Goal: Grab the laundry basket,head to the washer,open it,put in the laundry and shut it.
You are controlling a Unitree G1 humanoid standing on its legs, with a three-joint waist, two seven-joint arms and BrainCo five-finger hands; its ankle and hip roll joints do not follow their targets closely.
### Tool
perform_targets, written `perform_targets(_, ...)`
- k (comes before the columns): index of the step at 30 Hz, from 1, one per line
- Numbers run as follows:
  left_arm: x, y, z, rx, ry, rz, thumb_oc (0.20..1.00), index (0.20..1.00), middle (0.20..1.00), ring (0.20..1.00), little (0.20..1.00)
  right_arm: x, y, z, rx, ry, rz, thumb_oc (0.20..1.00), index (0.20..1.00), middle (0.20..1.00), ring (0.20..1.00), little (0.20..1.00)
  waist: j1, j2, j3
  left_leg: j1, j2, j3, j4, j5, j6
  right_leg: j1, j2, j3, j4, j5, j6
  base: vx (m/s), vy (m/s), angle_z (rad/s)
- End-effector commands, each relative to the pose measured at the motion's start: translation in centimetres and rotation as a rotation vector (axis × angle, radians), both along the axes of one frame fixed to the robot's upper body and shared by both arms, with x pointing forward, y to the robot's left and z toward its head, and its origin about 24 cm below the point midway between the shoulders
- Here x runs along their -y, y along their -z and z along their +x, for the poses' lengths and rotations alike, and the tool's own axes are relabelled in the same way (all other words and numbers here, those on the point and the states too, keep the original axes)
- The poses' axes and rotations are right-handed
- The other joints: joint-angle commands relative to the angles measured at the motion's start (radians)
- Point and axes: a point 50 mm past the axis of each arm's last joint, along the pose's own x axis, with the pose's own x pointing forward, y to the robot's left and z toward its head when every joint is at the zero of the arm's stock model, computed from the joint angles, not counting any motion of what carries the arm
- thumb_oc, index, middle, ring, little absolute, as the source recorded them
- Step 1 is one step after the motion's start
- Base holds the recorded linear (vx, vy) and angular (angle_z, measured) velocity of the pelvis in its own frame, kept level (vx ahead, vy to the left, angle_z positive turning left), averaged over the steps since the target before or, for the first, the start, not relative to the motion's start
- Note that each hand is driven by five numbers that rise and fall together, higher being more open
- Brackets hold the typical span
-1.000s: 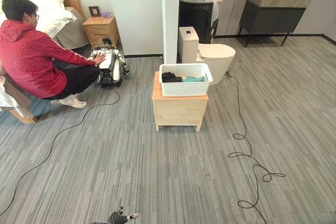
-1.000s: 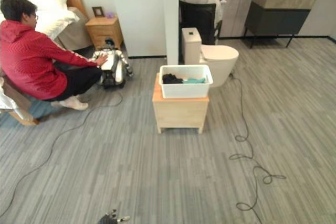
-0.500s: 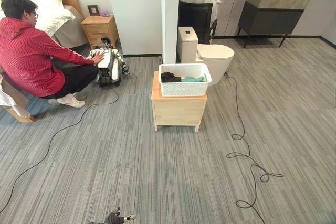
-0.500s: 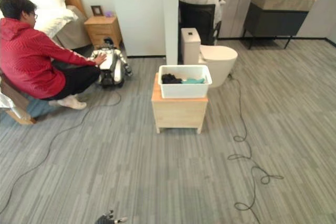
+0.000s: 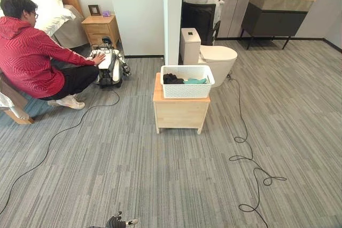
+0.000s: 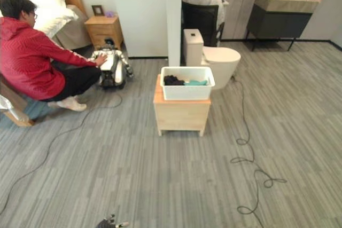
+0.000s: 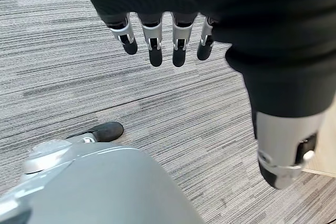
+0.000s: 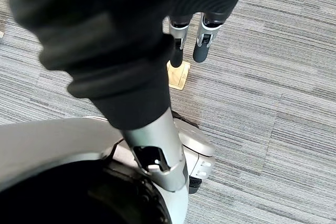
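White laundry basket (image 5: 187,81) sits on the wooden stand (image 5: 180,113), untouched.
Perforated walls, dark and teal laundry (image 5: 184,80) inside, seemingly at its far edge; left hand (image 7: 157,35) and right hand (image 8: 194,38) hang relaxed, empty.

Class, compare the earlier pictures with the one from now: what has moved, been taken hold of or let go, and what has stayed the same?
Nothing was taken hold of or let go. The whole picture has slid slightly left, so the camera moved, not the things. The basket sits as before on the wooden stand with laundry inside. The left hand and right hand hang open over the carpet, holding nothing.
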Motion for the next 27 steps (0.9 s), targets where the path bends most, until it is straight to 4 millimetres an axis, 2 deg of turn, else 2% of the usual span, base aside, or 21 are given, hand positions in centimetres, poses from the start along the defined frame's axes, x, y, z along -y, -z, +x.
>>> perform_targets(1,-1.2,-0.6,2.2,0.024,0.023,0.042,1.000,1.000,1.000,1.000,1.000,-0.8,-0.3,3.2,0.091,-0.051,0.028,1.000,1.000,1.000,1.000,1.000,0.005,-0.021,0.015,-0.034,0.011,0.029,0.006,-0.035,-0.016,-0.008,-0.031,-0.051,0.010,0.013,0.019,0.01,-0.005,-0.06)
perform_targets(6,-1.3,-0.6,1.9,0.023,0.003,0.039,1.000,1.000,1.000,1.000,1.000,-0.2,-0.5,4.0,0.108,-0.058,0.006,1.000,1.000,1.000,1.000,1.000,-0.005,-0.029,0.024,-0.036,0.019,0.030,0.006,-0.034,-0.017,-0.021,-0.020,-0.030,0.010,0.016,0.016,0.00,-0.026,-0.12)
perform_targets(12,-1.3,-0.6,2.0,0.024,0.002,0.035,1.000,1.000,1.000,1.000,1.000,0.2,-0.5,3.6,0.102,-0.036,0.003,1.000,1.000,1.000,1.000,1.000,-0.005,-0.029,0.031,-0.034,0.033,0.017,0.006,-0.027,-0.022,-0.017,-0.004,-0.027,0.010,0.006,0.005,0.03,-0.064,-0.01)
perform_targets(13,-1.4,-0.8,2.7,0.047,-0.001,0.038,1.000,1.000,1.000,1.000,1.000,0.1,-0.6,3.8,0.109,-0.033,0.009,1.000,1.000,1.000,1.000,1.000,0.001,-0.033,0.052,-0.044,0.056,0.020,0.021,-0.009,-0.033,-0.015,0.005,-0.034,0.019,-0.001,-0.010,0.01,-0.155,0.05)
perform_targets(16,-1.8,-1.1,3.2,0.066,-0.009,0.041,1.000,1.000,1.000,1.000,1.000,-0.2,-0.7,4.4,0.127,-0.071,0.024,1.000,1.000,1.000,1.000,1.000,0.010,-0.048,0.083,-0.116,0.084,0.019,0.210,-0.054,-0.038,-0.033,0.017,-0.040,0.081,-0.037,-0.038,0.02,-0.186,0.19)
perform_targets(17,-1.9,-1.2,3.4,0.071,-0.008,0.046,1.000,1.000,1.000,1.000,1.000,-0.3,-0.8,4.8,0.139,-0.096,0.028,1.000,1.000,1.000,1.000,1.000,0.018,-0.054,0.102,-0.175,0.100,0.011,0.325,-0.023,-0.037,-0.031,0.026,-0.039,0.106,-0.053,-0.053,0.01,-0.143,0.07)
perform_targets(18,-2.0,-1.2,3.4,0.071,-0.008,0.046,1.000,1.000,1.000,1.000,1.000,-0.3,-0.8,4.8,0.139,-0.096,0.028,1.000,1.000,1.000,1.000,1.000,0.016,-0.052,0.100,-0.184,0.102,0.006,0.336,-0.028,-0.038,-0.034,0.029,-0.041,0.108,-0.054,-0.054,0.03,-0.204,-0.01)
perform_targets(19,-2.1,-1.4,3.8,0.092,-0.021,0.044,1.000,1.000,1.000,1.000,1.000,-0.3,-1.1,5.8,0.177,-0.134,0.027,1.000,1.000,1.000,1.000,1.000,0.041,-0.060,0.134,-0.288,0.101,-0.026,0.531,0.043,-0.008,-0.025,0.040,-0.043,0.128,-0.071,-0.079,0.02,-0.125,-0.08)
perform_targets(20,-2.1,-1.4,3.8,0.092,-0.021,0.044,1.000,1.000,1.000,1.000,1.000,-0.3,-1.1,5.9,0.177,-0.134,0.027,1.000,1.000,1.000,1.000,1.000,0.037,-0.056,0.132,-0.298,0.104,-0.032,0.543,0.038,-0.009,-0.028,0.044,-0.047,0.129,-0.071,-0.080,0.07,-0.239,-0.40)
perform_targets(21,-2.1,-1.4,3.9,0.091,-0.021,0.048,1.000,1.000,1.000,1.000,1.000,-0.2,-1.5,6.9,0.210,-0.167,0.020,1.000,1.000,1.000,1.000,1.000,0.055,-0.076,0.159,-0.406,0.070,-0.043,0.667,0.058,0.019,-0.016,0.049,-0.048,0.139,-0.104,-0.098,0.04,-0.110,-0.18)
perform_targets(22,-2.1,-1.4,3.9,0.091,-0.021,0.048,1.000,1.000,1.000,1.000,1.000,-0.2,-1.5,6.9,0.210,-0.167,0.020,1.000,1.000,1.000,1.000,1.000,0.052,-0.073,0.157,-0.413,0.071,-0.048,0.675,0.054,0.019,-0.018,0.051,-0.050,0.140,-0.106,-0.098,0.22,-0.088,-0.06)
perform_targets(23,-2.3,-1.5,4.1,0.096,-0.029,0.055,1.000,1.000,1.000,1.000,1.000,-0.2,-1.7,7.5,0.227,-0.187,0.011,1.000,1.000,1.000,1.000,1.000,0.080,-0.077,0.165,-0.497,0.043,-0.035,0.607,0.030,0.024,0.007,0.059,-0.040,0.147,-0.141,-0.100,0.31,0.080,0.41)
perform_targets(24,-2.4,-1.5,4.0,0.099,-0.038,0.053,1.000,1.000,1.000,1.000,1.000,-0.1,-1.9,7.8,0.236,-0.187,0.012,1.000,1.000,1.000,1.000,1.000,0.094,-0.075,0.154,-0.515,0.043,-0.029,0.506,0.036,0.019,0.019,0.066,-0.037,0.139,-0.154,-0.093,0.42,0.126,0.46)
perform_targets(27,-2.4,-1.7,4.4,0.118,-0.055,0.048,1.000,1.000,1.000,1.000,1.000,0.1,-2.1,8.6,0.266,-0.158,0.011,1.000,1.000,1.000,1.000,1.000,0.128,-0.069,0.153,-0.544,0.073,0.008,0.277,0.106,-0.014,0.074,0.068,-0.024,0.124,-0.193,-0.075,0.39,0.164,-0.15)
